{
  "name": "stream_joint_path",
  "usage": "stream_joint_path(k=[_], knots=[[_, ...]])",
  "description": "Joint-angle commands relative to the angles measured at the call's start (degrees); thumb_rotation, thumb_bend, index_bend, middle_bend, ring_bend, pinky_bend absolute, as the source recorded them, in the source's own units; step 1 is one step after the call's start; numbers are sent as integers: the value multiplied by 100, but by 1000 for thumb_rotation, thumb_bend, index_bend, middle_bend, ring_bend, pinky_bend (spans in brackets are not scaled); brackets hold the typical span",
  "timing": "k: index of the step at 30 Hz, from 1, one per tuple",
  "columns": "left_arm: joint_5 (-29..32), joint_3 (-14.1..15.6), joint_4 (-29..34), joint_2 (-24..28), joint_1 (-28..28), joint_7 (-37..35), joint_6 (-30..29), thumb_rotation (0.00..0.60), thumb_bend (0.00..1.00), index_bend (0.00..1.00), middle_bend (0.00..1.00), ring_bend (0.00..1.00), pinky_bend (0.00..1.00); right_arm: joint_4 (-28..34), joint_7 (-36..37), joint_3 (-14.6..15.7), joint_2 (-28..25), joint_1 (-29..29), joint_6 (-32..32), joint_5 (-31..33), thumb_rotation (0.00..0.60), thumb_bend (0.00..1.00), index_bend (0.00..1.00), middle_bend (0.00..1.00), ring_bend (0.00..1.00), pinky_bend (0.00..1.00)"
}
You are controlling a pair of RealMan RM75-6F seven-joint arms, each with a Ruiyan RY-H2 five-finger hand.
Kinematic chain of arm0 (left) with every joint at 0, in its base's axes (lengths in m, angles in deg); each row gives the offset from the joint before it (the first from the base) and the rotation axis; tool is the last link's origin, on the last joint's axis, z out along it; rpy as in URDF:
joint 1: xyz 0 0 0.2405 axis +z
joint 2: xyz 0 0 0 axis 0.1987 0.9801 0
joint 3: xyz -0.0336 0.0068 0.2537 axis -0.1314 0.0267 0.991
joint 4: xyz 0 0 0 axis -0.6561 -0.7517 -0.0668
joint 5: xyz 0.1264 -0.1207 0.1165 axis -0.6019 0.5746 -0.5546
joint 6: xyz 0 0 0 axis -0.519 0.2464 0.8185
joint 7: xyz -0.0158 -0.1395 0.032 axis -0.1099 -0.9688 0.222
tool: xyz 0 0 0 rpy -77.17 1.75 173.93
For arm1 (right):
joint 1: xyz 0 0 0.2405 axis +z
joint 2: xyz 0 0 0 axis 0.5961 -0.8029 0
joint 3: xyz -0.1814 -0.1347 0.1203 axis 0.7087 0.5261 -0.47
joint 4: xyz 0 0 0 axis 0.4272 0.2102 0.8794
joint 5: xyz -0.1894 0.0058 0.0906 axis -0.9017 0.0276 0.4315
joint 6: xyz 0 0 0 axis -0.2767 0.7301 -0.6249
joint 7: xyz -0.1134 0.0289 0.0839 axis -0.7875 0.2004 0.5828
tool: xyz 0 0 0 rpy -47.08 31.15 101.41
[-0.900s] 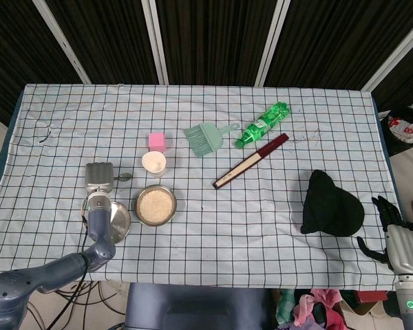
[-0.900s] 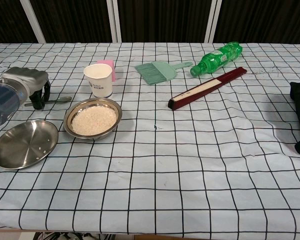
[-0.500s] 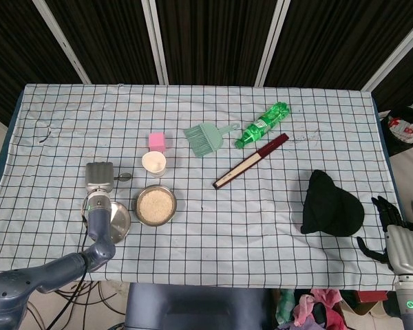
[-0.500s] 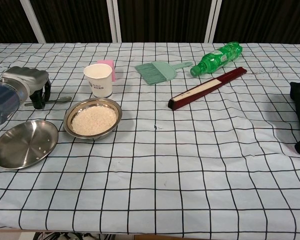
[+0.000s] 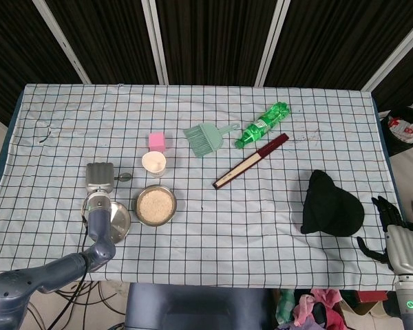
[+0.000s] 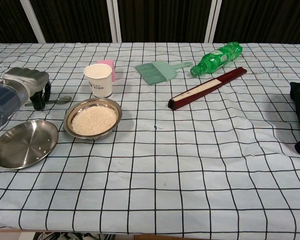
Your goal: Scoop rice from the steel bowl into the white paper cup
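The steel bowl (image 5: 155, 205) (image 6: 93, 118) holds white rice and sits just in front of the white paper cup (image 5: 153, 163) (image 6: 98, 79). A metal spoon (image 5: 123, 177) (image 6: 60, 100) lies flat on the cloth, left of the cup. Its handle runs under my left hand (image 5: 99, 177) (image 6: 28, 84). The hand's dark fingers (image 6: 40, 96) curl down around that handle. My right hand (image 5: 398, 239) hangs off the table's right front corner with its fingers apart and nothing in it. The chest view does not show it.
An empty steel plate (image 5: 122, 221) (image 6: 25, 143) with a few grains lies left of the bowl, under my left forearm. Behind the cup stands a pink block (image 5: 157, 141), and to its right lie a green brush (image 5: 206, 138), a green bottle (image 5: 261, 124) and a folded fan (image 5: 250, 161). A black cap (image 5: 332, 204) lies at right.
My left forearm has not shifted in the chest view. The hand, spoon, bowl and cup stay where they were, and the right hand has not moved.
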Motion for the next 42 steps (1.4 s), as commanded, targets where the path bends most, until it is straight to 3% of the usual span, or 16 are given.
stream_joint_path(k=[1,42], knots=[[-8,0,-2,-1,0,-8,0,600,422,492,483,1000,1000,4,1,2,0,-1,-2,0,600,303,77,0,0,211],[-258,74,145,97,-5,-53,-82,600,464,515,503,1000,1000,9,0,1,2,-8,8,0,600,305,77,0,0,211]])
